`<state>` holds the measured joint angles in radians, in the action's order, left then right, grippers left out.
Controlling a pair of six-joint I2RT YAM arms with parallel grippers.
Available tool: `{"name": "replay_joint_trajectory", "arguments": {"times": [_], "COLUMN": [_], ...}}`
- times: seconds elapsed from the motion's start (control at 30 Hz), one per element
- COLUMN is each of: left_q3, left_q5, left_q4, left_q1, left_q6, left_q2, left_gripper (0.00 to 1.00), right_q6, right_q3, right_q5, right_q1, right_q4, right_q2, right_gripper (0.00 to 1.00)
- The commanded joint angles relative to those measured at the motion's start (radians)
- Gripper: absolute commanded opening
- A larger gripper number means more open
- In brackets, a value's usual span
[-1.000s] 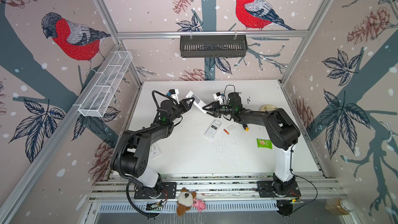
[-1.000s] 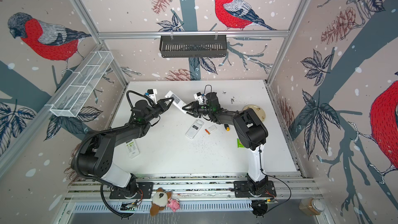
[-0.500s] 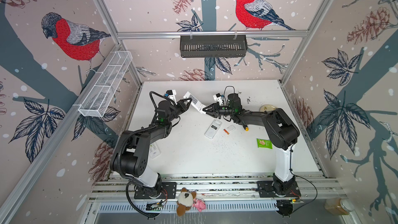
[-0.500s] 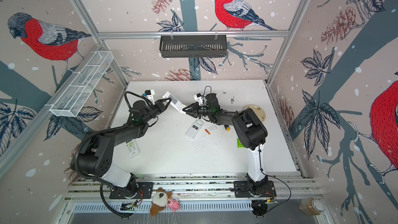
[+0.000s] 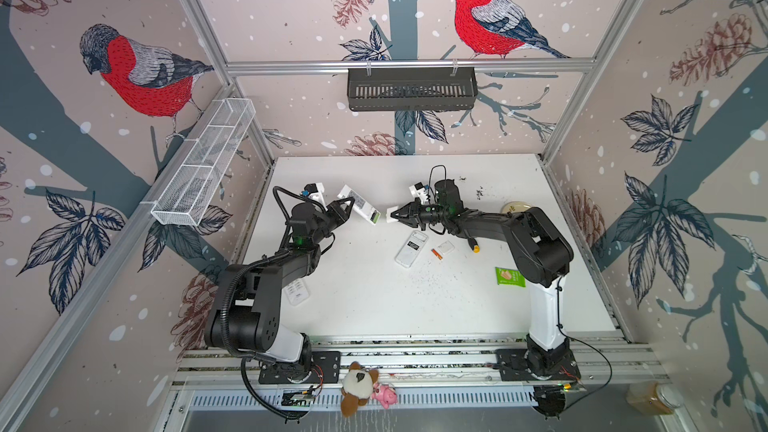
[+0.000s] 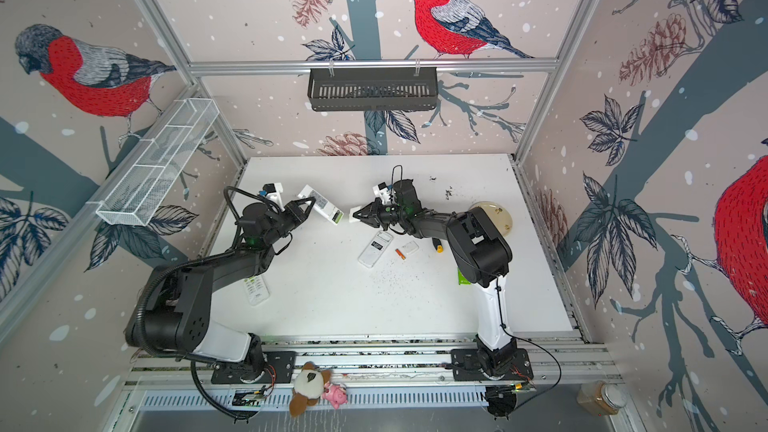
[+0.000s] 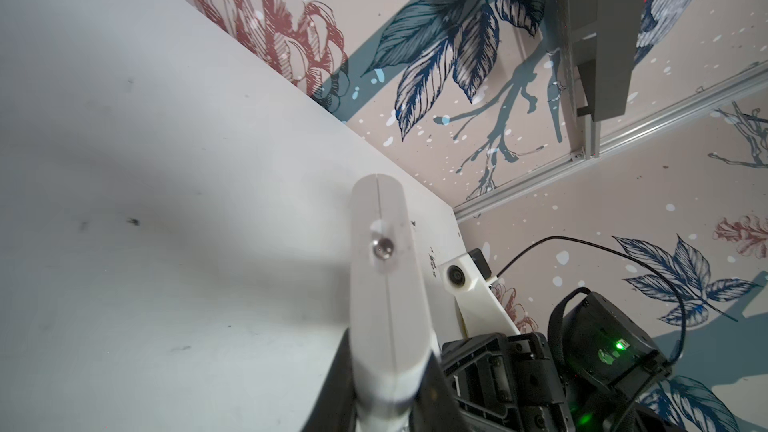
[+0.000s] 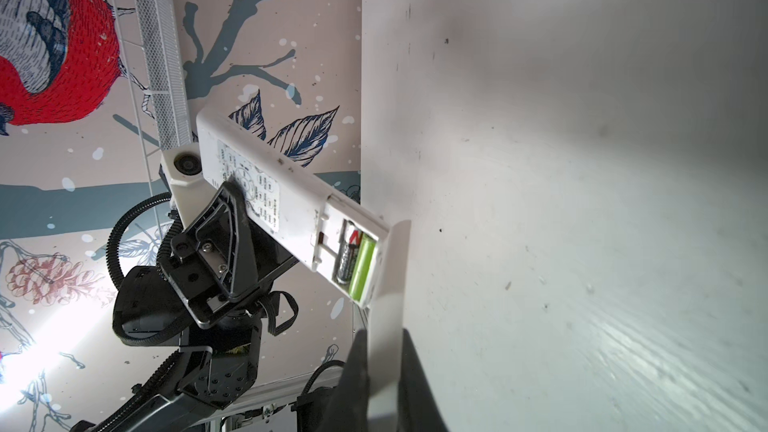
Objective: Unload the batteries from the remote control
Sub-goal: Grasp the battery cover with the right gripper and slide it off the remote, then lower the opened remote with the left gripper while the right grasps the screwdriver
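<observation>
My left gripper [image 5: 347, 205] holds the white remote control [image 5: 358, 207] above the table, shut nearer to one end. In the right wrist view the remote control [image 8: 266, 184] shows its open compartment with two batteries side by side, a black one [image 8: 347, 259] and a lime green one [image 8: 362, 268]. My right gripper [image 5: 397, 214] is shut on a flat white battery cover [image 8: 388, 317], just clear of the remote's open end. In the left wrist view the remote control [image 7: 384, 284] is seen end-on between the jaws. An orange-red battery [image 5: 437, 253] lies on the table.
On the white table [image 5: 374, 309] lie a second white remote [image 5: 411, 248], a small white cover [image 5: 446, 247], a screwdriver with a yellow tip [image 5: 473, 246], a green packet [image 5: 510, 277], a plate [image 5: 517, 206] and a third remote [image 5: 297, 292] under the left arm.
The right jaws have closed on the white cover. The left gripper has drawn the remote a little to the left, away from the right gripper.
</observation>
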<state>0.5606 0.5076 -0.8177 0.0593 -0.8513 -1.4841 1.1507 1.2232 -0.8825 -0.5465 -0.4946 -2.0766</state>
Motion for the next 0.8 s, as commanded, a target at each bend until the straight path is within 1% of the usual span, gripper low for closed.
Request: {"name": "replay_joint_trajectory", "arguments": {"times": [0.0,0.07,0.13,0.2,0.27,0.37,0.4,0.5,0.63,0.67,0.73,0.77], "left_q3": [-0.021,-0.035,-0.043,-0.047,-0.053,-0.069,-0.073,-0.090,-0.111,-0.114,-0.121,-0.126], "left_q5": [-0.002,0.000,0.010,0.022,0.023,0.020,0.023,0.039,0.052,0.056,0.067,0.073], "left_q4": [-0.013,-0.009,0.006,0.033,0.055,0.079,0.087,0.092,0.092,0.094,0.089,0.076], "left_q1": [-0.028,-0.041,-0.054,-0.055,-0.056,-0.055,-0.056,-0.057,-0.056,-0.056,-0.056,-0.057], "left_q6": [0.032,0.032,0.036,0.048,0.052,0.052,0.052,0.048,0.039,0.038,0.028,0.013], "left_q2": [0.023,0.035,0.050,0.072,0.097,0.134,0.144,0.161,0.188,0.196,0.204,0.206], "left_gripper": [0.00,0.00,0.00,0.00,0.00,0.00,0.00,0.00,0.00,0.00,0.00,0.00], "right_q6": [-0.031,-0.059,-0.134,-0.235,-0.323,-0.414,-0.431,-0.428,-0.384,-0.381,-0.390,-0.397], "right_q3": [0.023,0.055,0.122,0.228,0.343,0.486,0.515,0.525,0.462,0.455,0.465,0.469], "right_q5": [0.007,0.021,0.064,0.140,0.215,0.326,0.348,0.349,0.282,0.273,0.258,0.250], "right_q1": [0.000,0.002,0.001,-0.003,-0.011,-0.034,-0.040,-0.052,-0.056,-0.058,-0.057,-0.052], "right_q4": [0.064,0.138,0.295,0.521,0.699,0.890,0.917,0.895,0.741,0.721,0.724,0.732], "right_q2": [-0.017,-0.033,-0.054,-0.088,-0.131,-0.197,-0.214,-0.241,-0.231,-0.229,-0.231,-0.230], "right_gripper": [0.08,0.06,0.06,0.06,0.06,0.06,0.06,0.07,0.07,0.10,0.19,0.29]}}
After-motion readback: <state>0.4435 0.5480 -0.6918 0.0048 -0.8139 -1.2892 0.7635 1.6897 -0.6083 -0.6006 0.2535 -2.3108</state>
